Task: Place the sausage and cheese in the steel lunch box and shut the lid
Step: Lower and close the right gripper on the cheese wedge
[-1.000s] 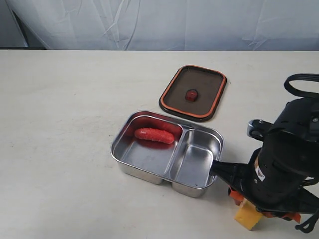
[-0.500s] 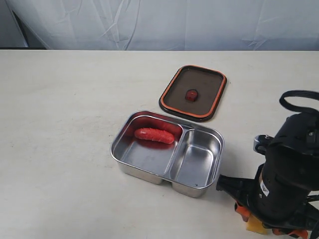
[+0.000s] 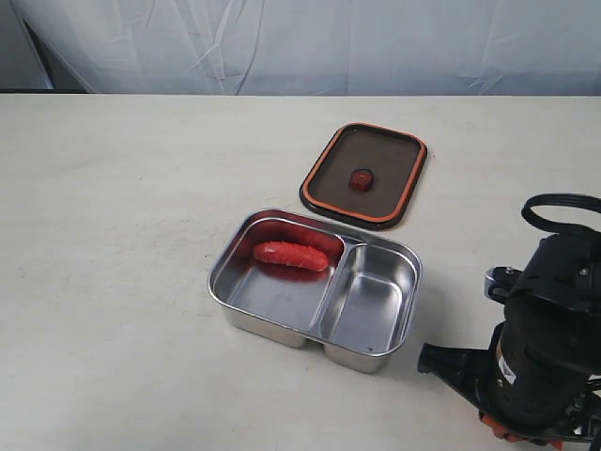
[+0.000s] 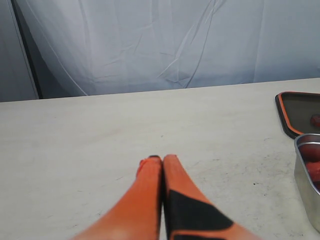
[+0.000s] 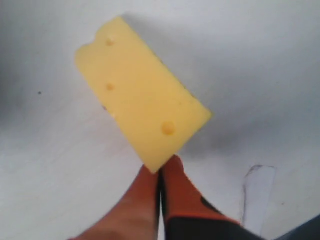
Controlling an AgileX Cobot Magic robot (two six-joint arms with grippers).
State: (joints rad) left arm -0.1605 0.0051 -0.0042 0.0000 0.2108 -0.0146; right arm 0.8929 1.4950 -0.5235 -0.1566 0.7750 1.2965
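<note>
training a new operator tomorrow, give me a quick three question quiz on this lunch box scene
1. Multiple choice: where does the sausage lie? A) in the larger compartment of the steel lunch box B) in its smaller compartment C) outside the box
2. True or false: the lid is closed on the lunch box.
3. Fill in: the right gripper, shut, has its tips at the narrow end of the ____.

Key
1. A
2. False: it lies on the table, off the box.
3. cheese
</note>
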